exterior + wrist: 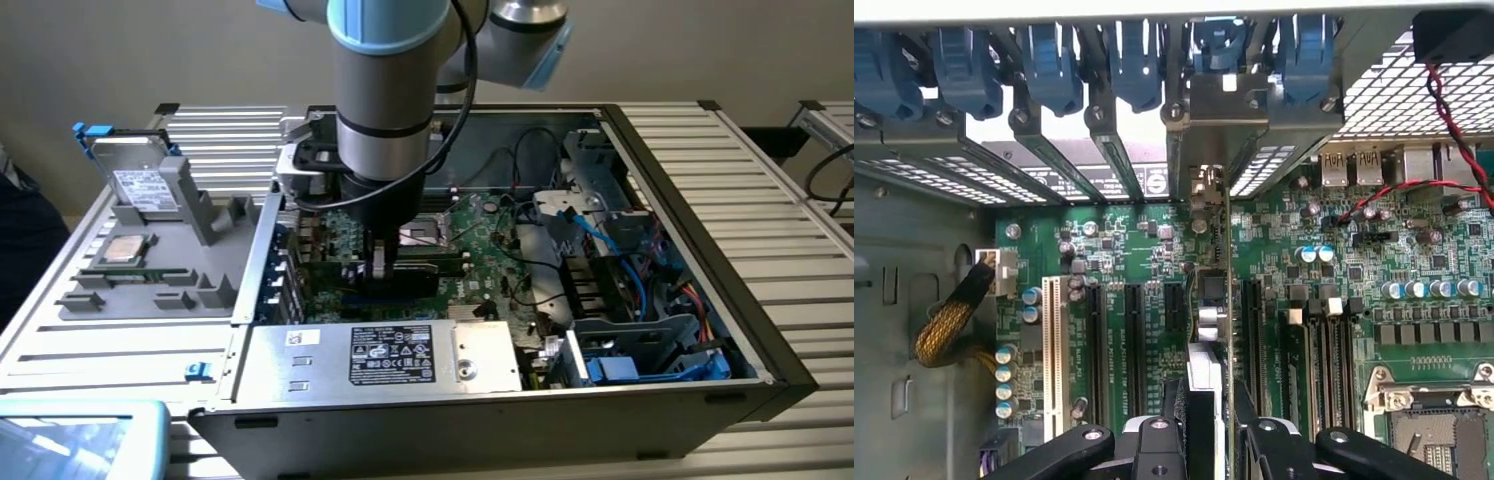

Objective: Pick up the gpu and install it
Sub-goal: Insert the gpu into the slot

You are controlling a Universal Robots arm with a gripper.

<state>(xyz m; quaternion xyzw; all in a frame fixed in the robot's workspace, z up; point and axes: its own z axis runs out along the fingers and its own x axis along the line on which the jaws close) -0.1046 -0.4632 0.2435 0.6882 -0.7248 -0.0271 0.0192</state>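
An open computer case (694,395) is laid on a slatted metal table (754,170), and a plain pale wall is seen behind it. At the exterior view's left a grey fixture tray (147,300) is set on the table, and a hard drive (138,188) is stood upright in it. The arm is reached down into the case, and the gripper (1209,445) is placed low over the motherboard (1144,250). The gpu (1210,305) is clamped between the black fingers (1244,430), one on each face. In the wrist view it is seen edge-on, stood upright among the long expansion slots, with its silvery bracket (1224,115) lined up with the row of blue latches (1049,60). Whether its lower edge is seated in a slot cannot be told. In the exterior view the card is only partly hidden by the fingers. A blue-rimmed object (80,435) is cut off at the lower corner, and what it is cannot be made out.
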